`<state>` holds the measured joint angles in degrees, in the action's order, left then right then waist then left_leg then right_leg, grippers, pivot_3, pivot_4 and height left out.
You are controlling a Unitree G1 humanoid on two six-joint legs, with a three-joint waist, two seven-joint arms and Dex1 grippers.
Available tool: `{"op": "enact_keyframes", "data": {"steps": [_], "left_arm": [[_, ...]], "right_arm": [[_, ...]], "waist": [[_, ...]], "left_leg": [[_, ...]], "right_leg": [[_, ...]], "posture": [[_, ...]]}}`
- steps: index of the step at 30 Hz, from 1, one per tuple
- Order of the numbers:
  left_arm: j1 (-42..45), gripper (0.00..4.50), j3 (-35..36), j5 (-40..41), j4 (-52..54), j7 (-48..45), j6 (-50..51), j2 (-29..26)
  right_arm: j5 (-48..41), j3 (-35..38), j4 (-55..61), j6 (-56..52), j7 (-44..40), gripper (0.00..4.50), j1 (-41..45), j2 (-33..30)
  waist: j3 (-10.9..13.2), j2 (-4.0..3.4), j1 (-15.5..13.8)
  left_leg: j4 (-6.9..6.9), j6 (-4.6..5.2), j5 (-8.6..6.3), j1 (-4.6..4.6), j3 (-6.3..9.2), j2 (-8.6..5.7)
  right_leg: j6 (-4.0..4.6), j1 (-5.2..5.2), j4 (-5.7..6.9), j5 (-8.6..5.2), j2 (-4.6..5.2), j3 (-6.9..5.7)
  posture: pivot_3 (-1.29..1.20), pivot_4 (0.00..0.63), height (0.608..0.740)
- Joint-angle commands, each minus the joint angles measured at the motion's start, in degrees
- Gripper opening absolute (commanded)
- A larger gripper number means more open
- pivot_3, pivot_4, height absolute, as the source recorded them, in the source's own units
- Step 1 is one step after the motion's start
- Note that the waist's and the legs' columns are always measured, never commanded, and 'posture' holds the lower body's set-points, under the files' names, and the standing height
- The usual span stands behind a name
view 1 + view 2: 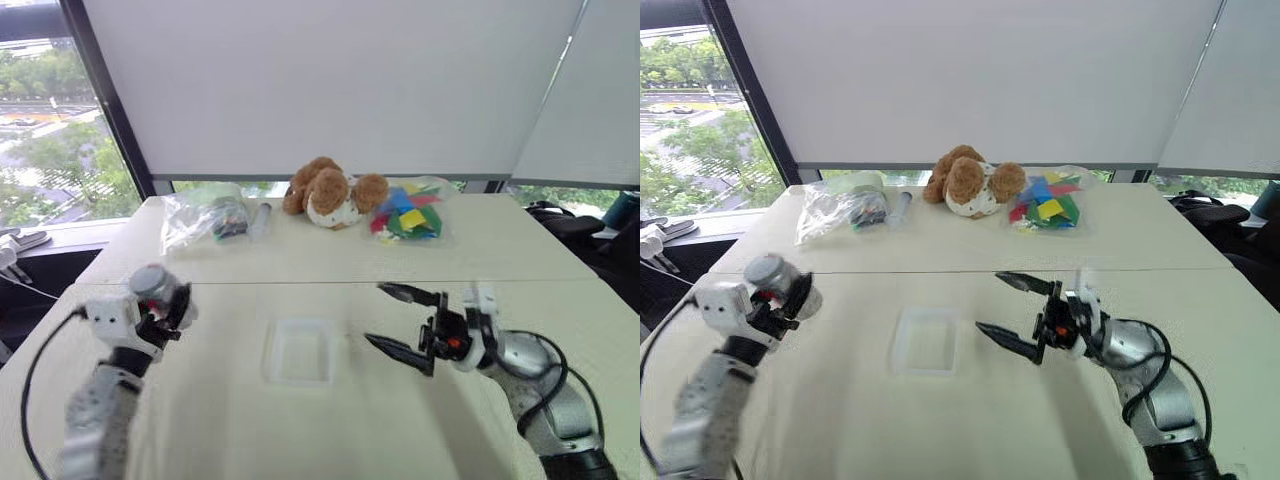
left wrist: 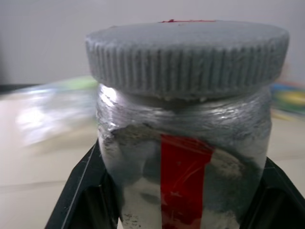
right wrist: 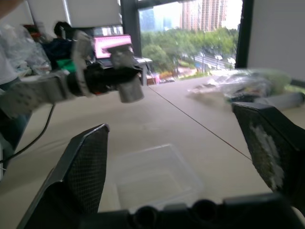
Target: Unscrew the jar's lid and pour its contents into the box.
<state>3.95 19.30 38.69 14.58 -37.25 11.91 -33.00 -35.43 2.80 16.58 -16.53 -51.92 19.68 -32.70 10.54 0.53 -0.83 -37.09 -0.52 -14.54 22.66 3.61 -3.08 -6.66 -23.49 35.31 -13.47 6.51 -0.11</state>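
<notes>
My left gripper [image 1: 163,303] is shut on the silvery-grey jar [image 2: 186,167], held in the air above the table's left side. Its black fingers [image 2: 81,191] press the jar's sides beside the red label [image 2: 183,183]. The ribbed grey lid [image 2: 187,53] sits on the jar. The contents are hidden inside it. The clear shallow box [image 1: 298,352] lies flat at the table's middle, between the two arms. My right gripper [image 1: 400,322] hovers just right of the box, open and holding nothing, its tips pointing left toward the jar [image 3: 129,71].
Along the table's far edge lie a clear bag of items [image 1: 205,215], a slim grey tube [image 1: 260,218], a brown teddy bear [image 1: 330,193] and a bag of coloured pieces [image 1: 410,213]. A seam [image 1: 300,283] crosses the white table behind the box.
</notes>
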Motion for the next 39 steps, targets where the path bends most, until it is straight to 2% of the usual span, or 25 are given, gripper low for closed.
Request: {"op": "enact_keyframes", "data": {"steps": [1,4,10,17,32,33,34,36,37,39], "left_arm": [[1.7,2.21,-4.8,6.2,4.1,-12.4,8.6,-6.8],[6.0,2.21,-10.2,5.6,4.9,-17.3,11.2,-9.3],[13.2,2.21,-17.6,1.0,3.6,-19.2,10.4,-5.9],[14.6,2.21,-20.4,-2.7,3.7,-19.0,9.4,-1.8],[14.3,2.21,-20.4,-4.9,4.0,-19.1,8.6,0.5],[14.4,2.21,-20.3,-4.8,3.9,-19.0,8.7,0.7],[14.5,2.21,-20.3,-4.9,3.9,-19.0,8.7,0.8],[14.8,2.21,-20.2,-5.0,3.9,-19.0,8.8,1.0],[14.9,2.21,-20.2,-5.0,4.0,-19.1,8.8,1.0],[15.2,2.21,-20.2,-4.9,4.1,-19.2,8.8,1.1]], "right_arm": [[-7.4,-2.9,7.4,-11.5,4.9,4.50,7.9,1.4],[-8.4,-6.2,7.3,-18.5,8.9,4.50,16.0,4.2],[-7.2,-11.3,4.5,-25.5,10.0,4.50,24.6,7.8],[-5.5,-13.7,2.5,-28.7,9.9,4.50,26.8,9.6],[-4.1,-14.8,0.3,-30.1,5.9,4.50,28.0,10.5],[-4.0,-14.8,0.1,-30.1,5.4,3.96,28.0,10.4],[-3.8,-14.9,-0.1,-30.0,5.1,3.66,28.0,10.3],[-3.6,-15.0,-0.3,-30.1,4.5,2.62,27.9,10.2],[-3.4,-15.1,-0.4,-30.0,4.3,2.29,27.7,10.2],[-2.7,-15.3,-0.7,-29.5,3.7,2.30,27.6,10.1]], "waist": [[0.0,-0.16,0.2],[0.0,-0.16,0.4],[0.0,-0.11,0.3],[0.0,-0.11,0.7],[0.0,-0.11,1.6],[0.0,-0.11,1.6],[0.0,-0.11,1.6],[0.0,-0.11,1.6],[0.0,-0.11,1.6],[0.0,-0.11,1.6]], "left_leg": [[0.02,0.00,0.00,-0.02,0.01,0.00],[0.07,0.02,0.00,-0.05,0.01,0.00],[0.06,0.04,0.00,0.06,0.01,-0.06],[0.06,0.06,-0.01,0.11,0.00,-0.08],[0.07,0.07,-0.01,0.10,0.00,-0.08],[0.07,0.07,-0.01,0.10,0.00,-0.08],[0.07,0.07,-0.01,0.10,0.00,-0.08],[0.06,0.07,-0.01,0.10,0.00,-0.08],[0.06,0.06,-0.01,0.10,0.00,-0.08],[0.06,0.07,-0.01,0.10,0.00,-0.08]], "right_leg": [[0.00,0.04,-0.06,0.00,0.04,-0.01],[0.00,0.04,-0.07,0.00,-0.05,-0.02],[-0.04,-0.03,-0.08,0.02,-0.06,-0.03],[-0.17,-0.10,-0.04,0.10,-0.06,-0.03],[-0.26,-0.12,-0.02,0.14,-0.07,-0.04],[-0.26,-0.12,-0.02,0.14,-0.07,-0.04],[-0.26,-0.12,-0.02,0.14,-0.07,-0.04],[-0.26,-0.12,-0.02,0.14,-0.07,-0.04],[-0.26,-0.12,-0.02,0.14,-0.07,-0.04],[-0.27,-0.12,-0.02,0.15,-0.07,-0.04]], "posture": [[0.00,0.150,0.740],[0.00,0.150,0.740],[0.00,0.150,0.740],[0.00,0.150,0.740],[0.00,0.150,0.740],[0.00,0.150,0.740],[0.00,0.150,0.740],[0.00,0.150,0.740],[0.00,0.150,0.740],[0.00,0.150,0.740]]}}
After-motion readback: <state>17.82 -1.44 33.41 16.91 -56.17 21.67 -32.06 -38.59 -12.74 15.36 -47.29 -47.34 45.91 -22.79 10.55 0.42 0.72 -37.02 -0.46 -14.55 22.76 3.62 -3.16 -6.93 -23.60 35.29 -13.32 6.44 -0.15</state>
